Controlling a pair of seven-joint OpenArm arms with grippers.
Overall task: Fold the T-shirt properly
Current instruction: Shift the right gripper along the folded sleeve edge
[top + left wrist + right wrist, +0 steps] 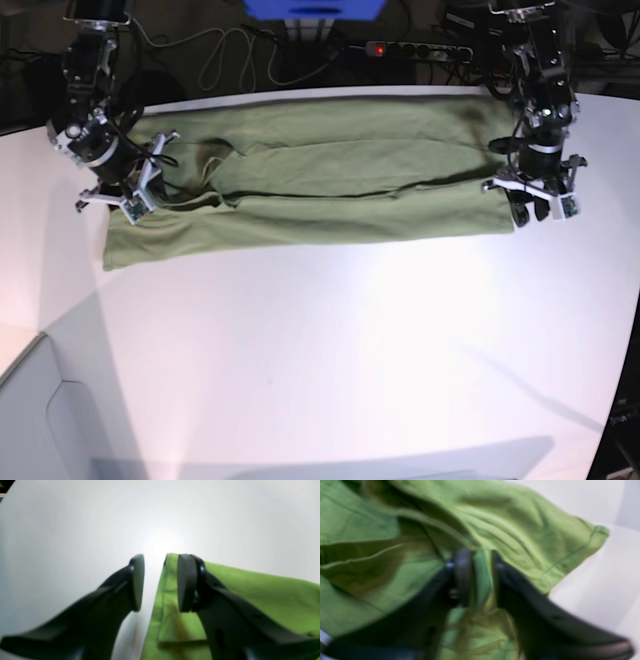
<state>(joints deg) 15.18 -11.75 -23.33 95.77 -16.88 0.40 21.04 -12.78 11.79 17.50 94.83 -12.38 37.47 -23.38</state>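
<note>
The T-shirt lies lengthwise across the white table. The right gripper pinches a bunched fold (likely to lift it), while the left gripper straddles the hem, jaws apart.

I see the T-shirt lying across the surface, my right pincer and left pincer at opposite ends.

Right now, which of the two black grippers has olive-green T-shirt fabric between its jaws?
The right gripper, pinching the olive-green T-shirt. The left gripper is open, straddling the shirt's edge.
</note>
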